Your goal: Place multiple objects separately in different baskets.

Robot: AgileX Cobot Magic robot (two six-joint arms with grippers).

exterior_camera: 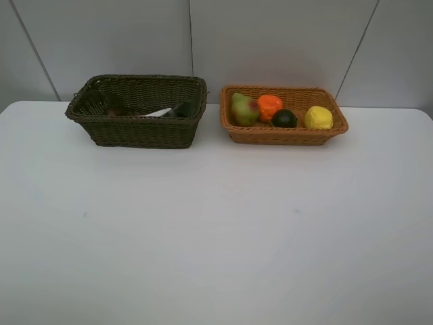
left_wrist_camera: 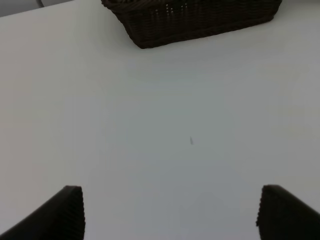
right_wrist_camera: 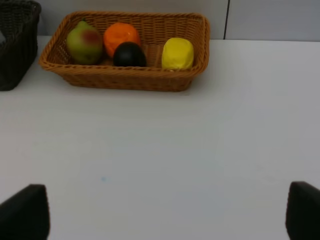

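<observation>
Woven wicker baskets [exterior_camera: 284,135]; matt smooth table [exterior_camera: 216,230].

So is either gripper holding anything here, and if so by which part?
Nothing is held. The left gripper and right gripper both stand open over the bare table, with nothing between their fingers.

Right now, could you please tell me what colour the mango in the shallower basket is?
Green with a red blush; the mango shows best in the right wrist view.

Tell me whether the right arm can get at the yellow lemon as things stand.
Probably yes. The right end effector stands open, the table between it and the orange-tan basket is bare, and the yellow lemon lies uncovered at the basket's end, beside the dark round fruit.
</observation>
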